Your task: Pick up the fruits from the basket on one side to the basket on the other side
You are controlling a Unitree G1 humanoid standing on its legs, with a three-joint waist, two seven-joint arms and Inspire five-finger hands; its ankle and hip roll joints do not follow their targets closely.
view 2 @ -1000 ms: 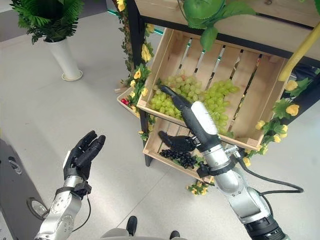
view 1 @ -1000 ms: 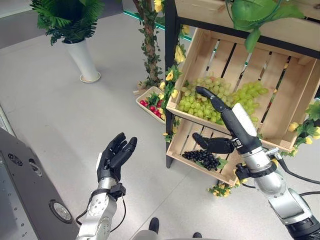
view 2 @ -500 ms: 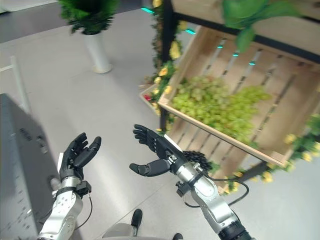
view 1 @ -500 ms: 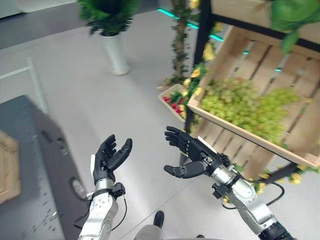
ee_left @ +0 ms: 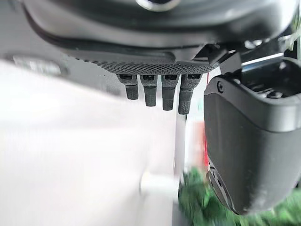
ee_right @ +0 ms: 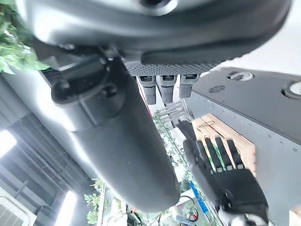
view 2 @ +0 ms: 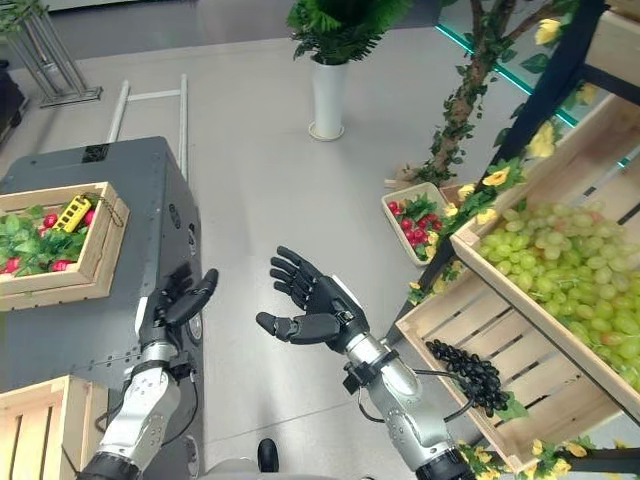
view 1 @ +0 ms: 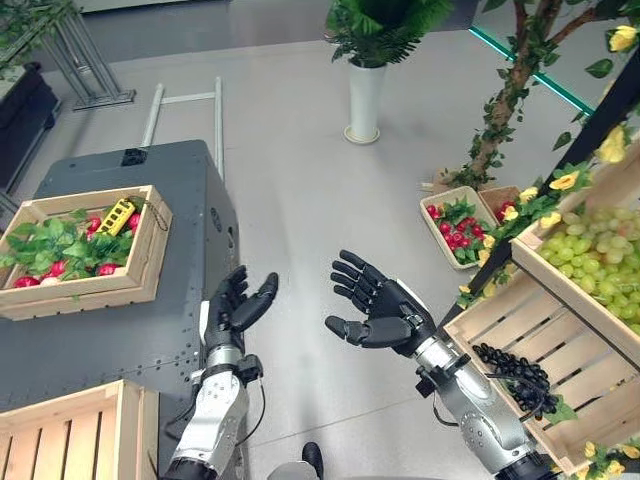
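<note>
Both of my hands hover empty over the floor, between a grey cabinet (view 1: 150,330) and a wooden shelf. My left hand (view 1: 235,308) is open with its palm turned inward. Beside it, my right hand (view 1: 388,312) is open with fingers spread, apart from any fruit. Green grapes (view 1: 600,262) fill the shelf's upper crate at the right. A bunch of black grapes (view 1: 512,368) lies in the lower crate (view 1: 560,345). On the cabinet, a wooden crate (view 1: 140,262) holds leaves and red fruits (view 1: 58,268). An empty wooden crate (view 1: 70,435) stands at the cabinet's near corner.
A small crate of red fruits (view 1: 455,215) sits on the floor by the shelf's foot. A white vase with a green plant (view 1: 365,100) stands farther back. A leafy vine with yellow flowers (view 1: 560,190) climbs the shelf's black post. A metal rack (view 1: 90,60) is at the far left.
The camera has swung left, bringing the cabinet and its crates into view. My right hand has drawn back from the green grapes crate to mid-air, holding nothing. The left hand kept its pose.
</note>
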